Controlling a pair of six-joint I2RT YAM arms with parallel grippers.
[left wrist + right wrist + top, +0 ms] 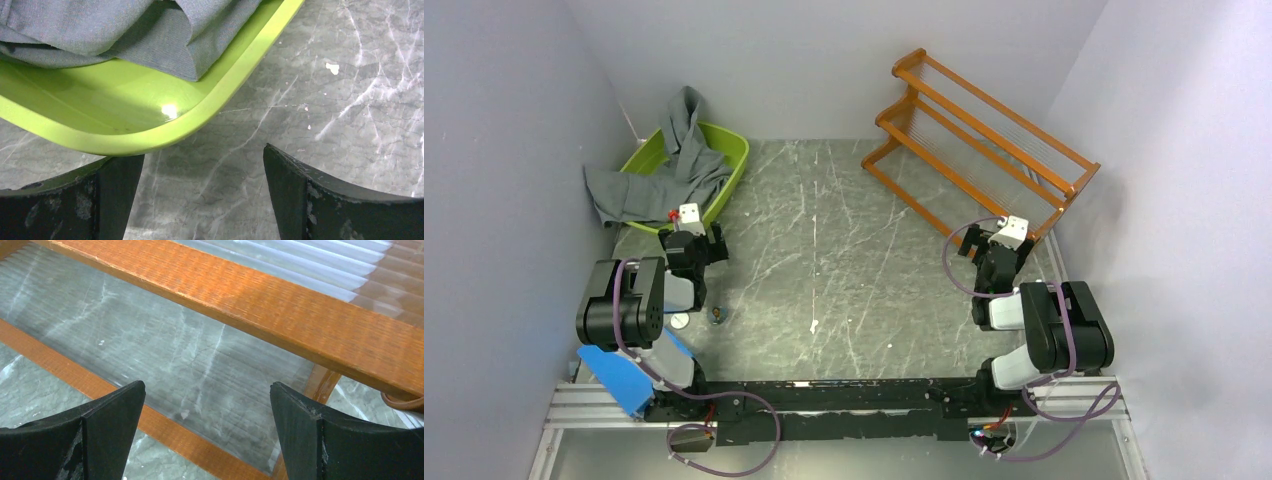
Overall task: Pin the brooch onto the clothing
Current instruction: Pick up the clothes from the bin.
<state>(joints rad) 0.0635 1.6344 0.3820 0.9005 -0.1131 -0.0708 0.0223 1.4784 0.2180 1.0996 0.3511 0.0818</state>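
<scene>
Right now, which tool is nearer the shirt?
The left tool, open at the rim of the green tray holding the grey shirt; the right tool faces the orange rack.

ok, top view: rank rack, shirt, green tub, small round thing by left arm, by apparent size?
1. rack
2-3. shirt and green tub: look alike; shirt covers part of the tub, so no ranking
4. small round thing

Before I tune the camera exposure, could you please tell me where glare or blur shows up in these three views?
Left wrist: one small bright glare spot on the glossy green tray, otherwise clear. Right wrist: the wooden rack washes out pale towards the upper right corner. Top external: evenly lit, with no glare and only soft shadows.
</scene>
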